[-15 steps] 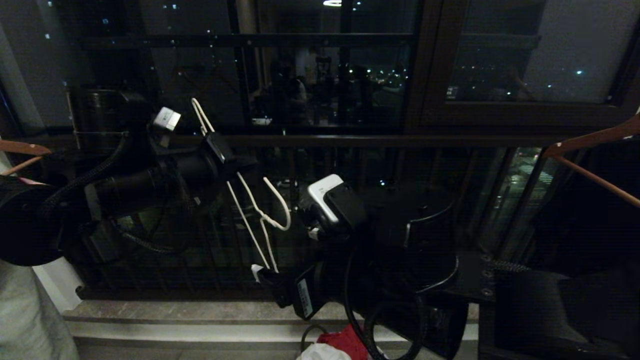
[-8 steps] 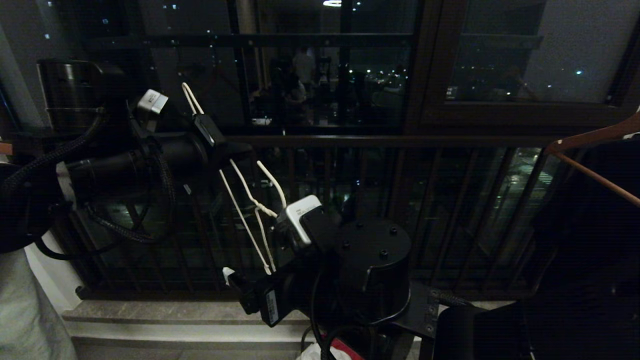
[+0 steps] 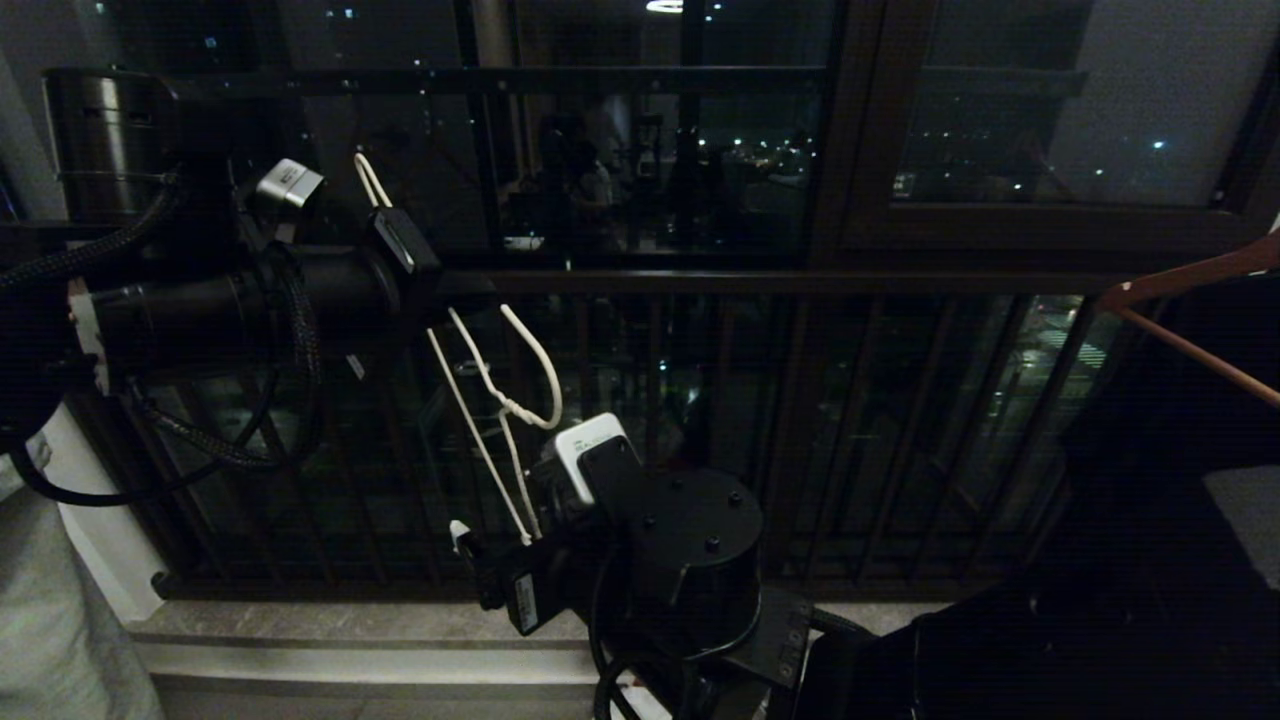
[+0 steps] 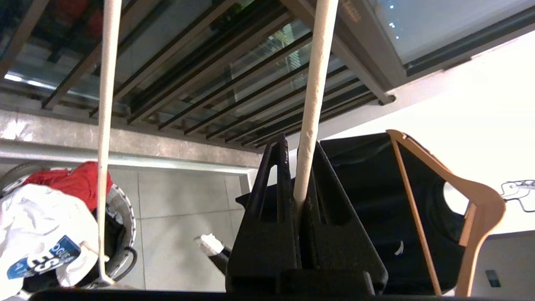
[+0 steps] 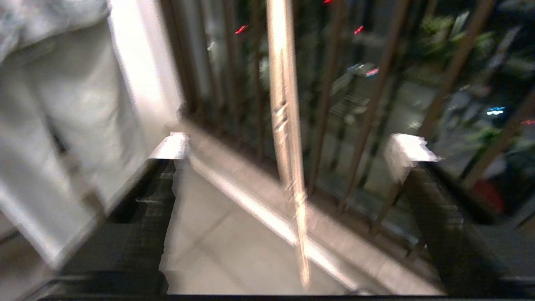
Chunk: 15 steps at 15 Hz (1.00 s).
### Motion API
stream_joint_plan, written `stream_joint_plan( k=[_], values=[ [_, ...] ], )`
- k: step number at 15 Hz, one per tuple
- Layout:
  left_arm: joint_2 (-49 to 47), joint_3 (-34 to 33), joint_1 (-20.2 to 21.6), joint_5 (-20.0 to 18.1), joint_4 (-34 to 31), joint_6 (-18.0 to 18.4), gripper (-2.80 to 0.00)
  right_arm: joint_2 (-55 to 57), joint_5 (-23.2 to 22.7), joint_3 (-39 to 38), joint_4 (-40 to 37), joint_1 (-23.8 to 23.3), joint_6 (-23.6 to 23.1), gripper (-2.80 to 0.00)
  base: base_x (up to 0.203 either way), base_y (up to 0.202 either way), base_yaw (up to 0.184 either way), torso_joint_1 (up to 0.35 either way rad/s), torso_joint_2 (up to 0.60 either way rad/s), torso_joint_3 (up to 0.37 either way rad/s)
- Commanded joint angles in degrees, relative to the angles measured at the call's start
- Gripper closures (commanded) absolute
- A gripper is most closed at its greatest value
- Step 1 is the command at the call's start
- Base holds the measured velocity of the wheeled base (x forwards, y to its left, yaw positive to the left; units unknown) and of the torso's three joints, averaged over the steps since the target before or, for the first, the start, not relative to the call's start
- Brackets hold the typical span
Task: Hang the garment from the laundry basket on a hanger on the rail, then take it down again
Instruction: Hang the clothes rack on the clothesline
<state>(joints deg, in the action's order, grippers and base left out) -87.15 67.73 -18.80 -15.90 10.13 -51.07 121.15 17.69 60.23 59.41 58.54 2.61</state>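
The left gripper (image 4: pixel 299 200) is clamping the hanger (image 3: pixel 490 400); the right gripper (image 5: pixel 288 146) is straddling its wire, fingers spread wide.

Left pincer (image 4: pixel 297 209) clamped, right pincer (image 5: pixel 288 146) agape

The way forward is closed off by the dark balcony railing (image 3: pixel 900 430) of vertical bars, with narrow gaps between them. The space before its middle bars is taken by the white wire hanger (image 3: pixel 500 400), gripped on one wire by the tightly closed left claw (image 4: pixel 299 200) and tilted downward. Room is left between the wide-spread fingers of the right claw (image 5: pixel 288 146), and a hanger wire runs through that gap, touched by neither finger. On the floor (image 4: pixel 184 234) the laundry basket (image 4: pixel 125 221) is filled by the white garment (image 4: pixel 42 225) and a red cloth (image 4: pixel 79 179); bare tiles lie beside it. The right side is blocked by an orange-brown hanger (image 3: pixel 1180 310) bearing a black garment (image 4: pixel 368 200).
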Motion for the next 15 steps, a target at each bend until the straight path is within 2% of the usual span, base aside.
stream_joint_plan(
  k=[1,9,12,15],
  values=[
    [0.27,0.21,-0.01,-0.10,-0.02,-0.31,0.00,2.26,2.32,1.80,1.16,-0.04,-0.14,0.00,0.000,0.000,0.000,0.000,0.00,0.000],
    [0.60,0.48,-0.02,-0.20,-0.39,-0.26,0.00,2.34,3.14,2.44,2.83,-0.18,-0.15,0.00,0.000,0.000,0.000,0.000,0.00,0.000],
    [0.54,2.20,-0.03,-3.11,-4.19,-0.10,0.00,1.64,3.14,2.17,3.34,-0.09,-0.15,0.00,0.000,0.000,0.000,0.000,0.00,0.000],
    [-0.27,2.58,0.13,-3.18,-5.03,-0.09,0.00,1.55,3.14,2.00,3.34,0.00,-0.15,0.00,0.000,0.000,0.000,0.000,0.00,0.000]
  ],
)
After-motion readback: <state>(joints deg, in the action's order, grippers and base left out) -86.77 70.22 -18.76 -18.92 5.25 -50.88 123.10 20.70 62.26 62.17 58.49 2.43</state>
